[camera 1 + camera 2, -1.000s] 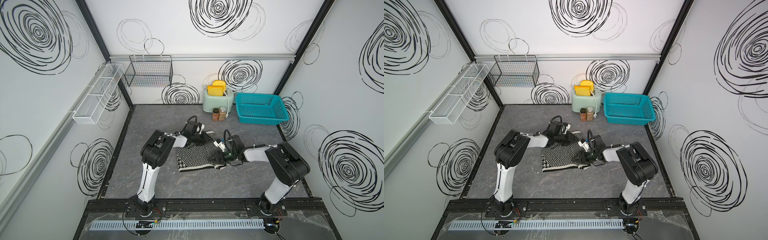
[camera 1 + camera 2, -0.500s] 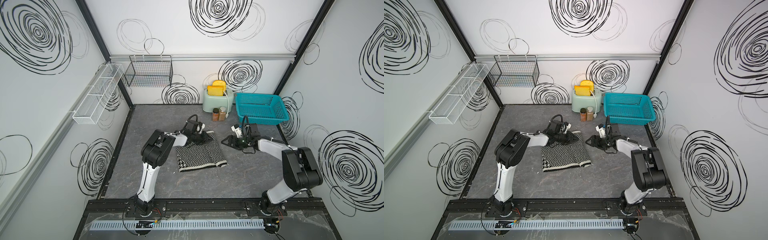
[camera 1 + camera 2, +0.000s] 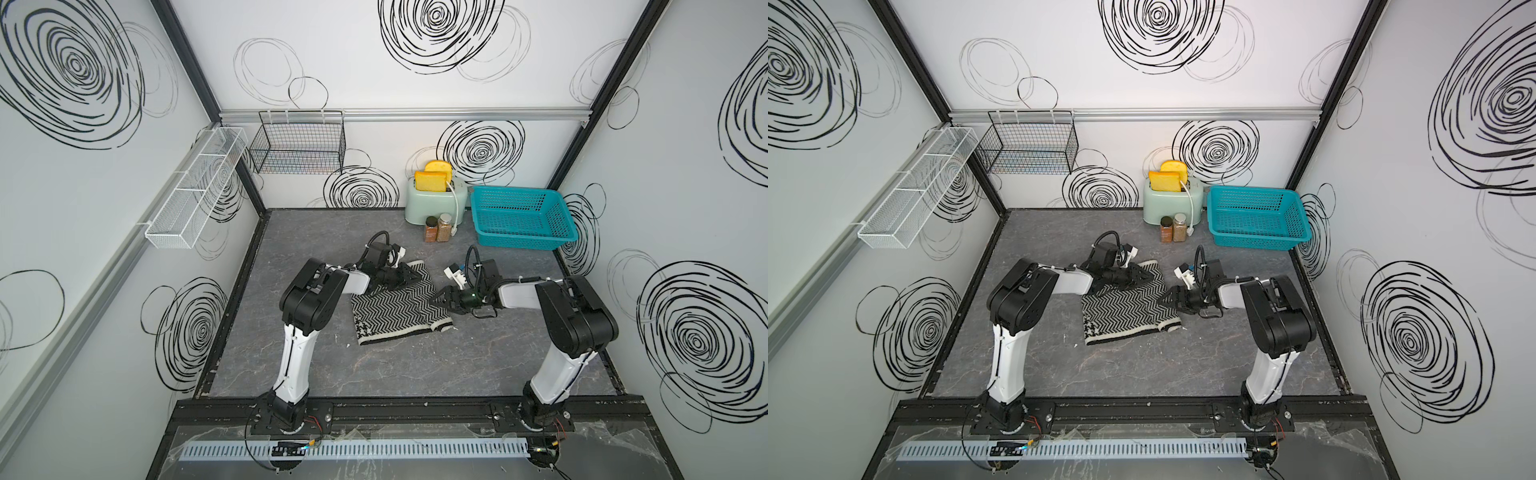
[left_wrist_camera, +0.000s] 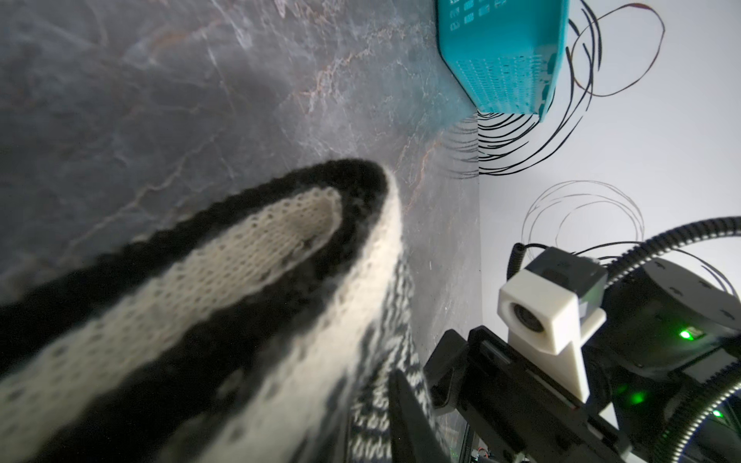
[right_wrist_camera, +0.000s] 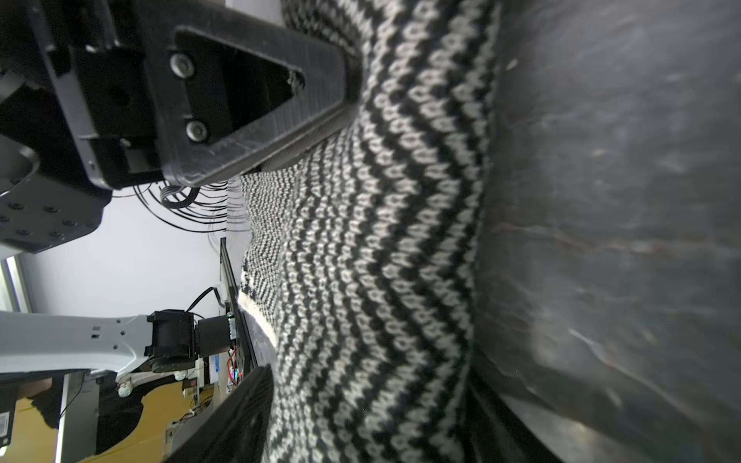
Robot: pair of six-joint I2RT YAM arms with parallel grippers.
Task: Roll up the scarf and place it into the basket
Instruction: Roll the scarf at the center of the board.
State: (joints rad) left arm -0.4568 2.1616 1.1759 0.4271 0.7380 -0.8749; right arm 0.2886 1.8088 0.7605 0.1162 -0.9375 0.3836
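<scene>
We find the scarf [image 3: 395,313] folded into a rough square pad, not rolled, lying on the grey marbled tabletop [image 3: 457,365]. Its upper face shows the black-and-white herringbone zigzag. A houndstooth patch shows at one near corner, and a cream band with black edging runs along the near edge. In both top views the scarf lies outside the teal basket [image 3: 525,241] and well apart from it, nearer the front rail than the basket and off toward the left arm's side.

The left gripper [image 3: 414,278] sits on the scarf's edge that faces the back wall, where the basket stands. Its jaws are drawn together on the cloth. The left wrist view shows a fold of cream and black edging raised close before the lens. The right wrist view shows one left finger [image 5: 264,138] pressed into the zigzag knit.

The right gripper [image 3: 436,298] meets the side of the scarf nearest the basket. Its jaws stand apart, with zigzag cloth running between the fingers [image 5: 236,413]; we cannot tell whether they touch it.

Just beside the basket, on its side toward the left arm, stands a mint toaster [image 3: 434,203] holding two yellow slices [image 3: 432,179]. Two spice jars [image 3: 437,228] stand just in front of the toaster, between the scarf and the basket's row.
</scene>
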